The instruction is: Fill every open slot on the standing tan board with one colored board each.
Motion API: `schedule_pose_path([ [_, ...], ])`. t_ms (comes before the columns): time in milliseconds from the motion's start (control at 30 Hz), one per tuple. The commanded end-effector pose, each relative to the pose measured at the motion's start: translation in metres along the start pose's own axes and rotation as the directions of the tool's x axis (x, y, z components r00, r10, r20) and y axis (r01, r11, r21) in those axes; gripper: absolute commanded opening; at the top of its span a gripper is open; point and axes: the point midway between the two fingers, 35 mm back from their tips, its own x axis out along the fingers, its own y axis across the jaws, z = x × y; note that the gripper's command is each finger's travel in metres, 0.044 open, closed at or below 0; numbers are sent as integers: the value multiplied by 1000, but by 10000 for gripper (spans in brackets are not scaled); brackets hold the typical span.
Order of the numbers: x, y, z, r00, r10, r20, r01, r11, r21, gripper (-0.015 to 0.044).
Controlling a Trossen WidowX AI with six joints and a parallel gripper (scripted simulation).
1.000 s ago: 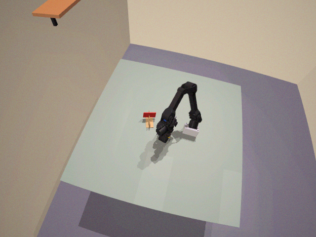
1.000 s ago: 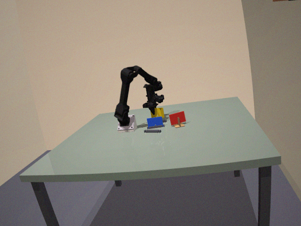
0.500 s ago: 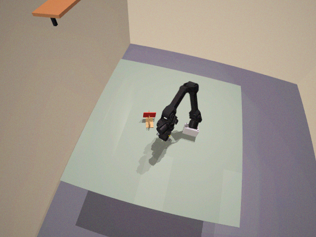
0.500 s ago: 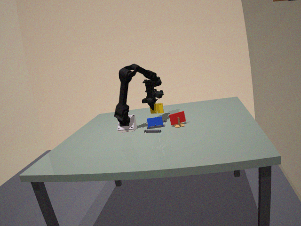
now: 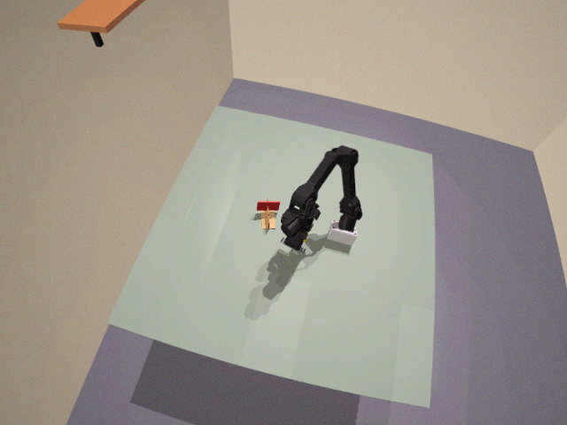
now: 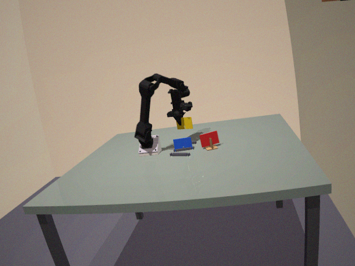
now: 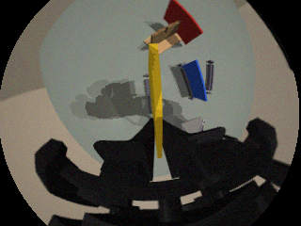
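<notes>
Currently gripper is pinching the yellow board, fingers closed on its faces; board is upright, held up off the table; exterior view has a fingertip covering part of it, top view shows only a yellow speck beside the gripper; can't make out its notch.

Arm bends over from its pale base; near the gripper in exterior, blue board stands in a dark holder; another holder sits just beside it, no board in it; a third is partly hidden, behind blue board in exterior, behind yellow in wrist; top view hides blue board and holders under the arm.

Farther out, red board sits crosswise on the tan board; its top is cut off in wrist; slot details too small to tell.
</notes>
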Motion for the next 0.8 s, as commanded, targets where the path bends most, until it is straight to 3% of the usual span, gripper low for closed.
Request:
schedule_pose_path([
  [0,-3,0,6,1000,6,-1,-6,1000,-20,0],
  [767,-8,-10,58,1000,18,-1,-18,976,-218,0],
])
